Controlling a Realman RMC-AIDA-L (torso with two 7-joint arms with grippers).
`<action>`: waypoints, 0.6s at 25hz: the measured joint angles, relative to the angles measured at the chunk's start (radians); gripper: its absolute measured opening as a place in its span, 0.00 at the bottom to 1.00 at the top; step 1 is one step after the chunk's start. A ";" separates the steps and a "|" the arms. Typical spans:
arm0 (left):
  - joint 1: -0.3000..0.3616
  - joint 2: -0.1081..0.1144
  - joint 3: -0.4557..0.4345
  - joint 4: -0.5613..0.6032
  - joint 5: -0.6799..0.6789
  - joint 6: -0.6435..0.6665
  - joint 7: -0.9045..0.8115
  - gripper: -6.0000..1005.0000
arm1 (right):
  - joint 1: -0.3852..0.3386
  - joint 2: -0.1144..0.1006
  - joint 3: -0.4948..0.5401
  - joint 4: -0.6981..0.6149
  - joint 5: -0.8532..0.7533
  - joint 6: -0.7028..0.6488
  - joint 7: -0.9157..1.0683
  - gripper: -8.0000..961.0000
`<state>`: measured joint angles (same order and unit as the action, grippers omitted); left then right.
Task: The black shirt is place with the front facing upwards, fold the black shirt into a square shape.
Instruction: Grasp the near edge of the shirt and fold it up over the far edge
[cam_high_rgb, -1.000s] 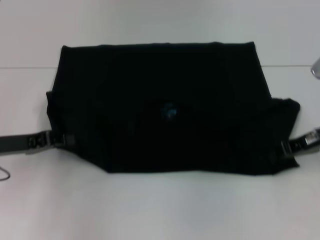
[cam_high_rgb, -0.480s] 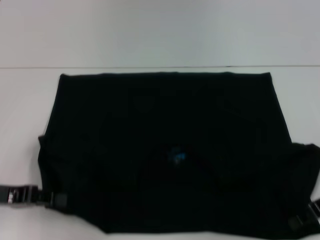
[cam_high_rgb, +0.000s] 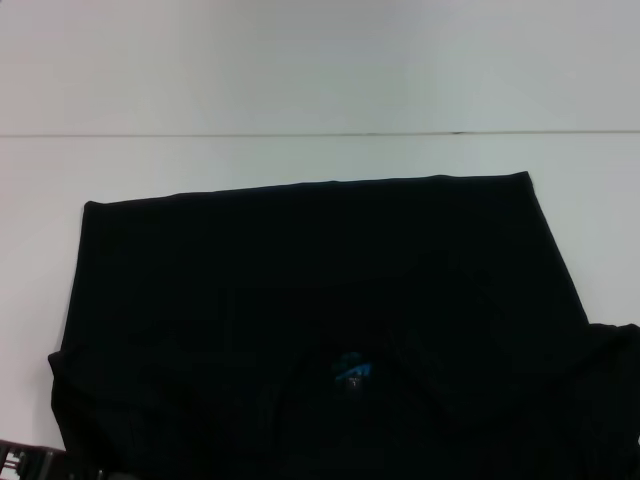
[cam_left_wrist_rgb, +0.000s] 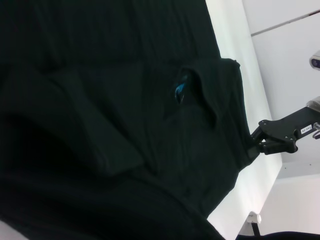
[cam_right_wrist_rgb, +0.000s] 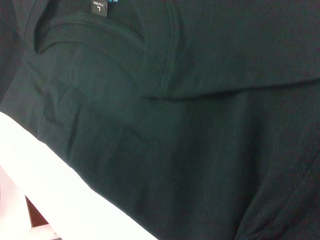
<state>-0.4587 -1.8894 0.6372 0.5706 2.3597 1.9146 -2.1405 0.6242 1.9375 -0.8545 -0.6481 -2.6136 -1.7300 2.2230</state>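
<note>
One garment, the inspector reported: the black shirt (cam_high_rgb: 300, 290) lies spread across the white table (cam_high_rgb: 300, 80), its near edge running out of the head view and its blue neck label (cam_high_rgb: 350, 368) showing near the middle.

Why is it held at the sides? the clerk asked.

By the inspector's judgement, to keep the cloth taut and level for a fold. The right gripper (cam_left_wrist_rgb: 256, 141) sits at the shirt's side edge, and its jaws appear clamped on the hem (the contact is dark, so this is entered as probable). The left gripper (cam_high_rgb: 20, 462) shows only as a sliver at the near left corner, beside the cloth. It probably grips the shirt.

Any containers?

None in view, he answered. Nothing rests on the shirt, and one layer overlaps another below the collar.
</note>
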 joint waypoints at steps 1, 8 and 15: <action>-0.001 0.000 -0.003 0.001 -0.002 -0.001 0.000 0.04 | -0.001 0.001 0.003 0.001 0.001 0.001 -0.002 0.07; -0.043 0.011 -0.140 -0.002 -0.008 -0.014 -0.010 0.05 | 0.032 -0.004 0.111 0.008 0.018 -0.010 -0.016 0.07; -0.073 0.019 -0.308 -0.003 -0.010 -0.095 -0.044 0.07 | 0.077 -0.033 0.286 0.025 0.148 -0.011 0.024 0.07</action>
<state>-0.5312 -1.8703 0.3290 0.5673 2.3496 1.8196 -2.1848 0.7016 1.9041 -0.5682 -0.6228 -2.4661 -1.7413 2.2468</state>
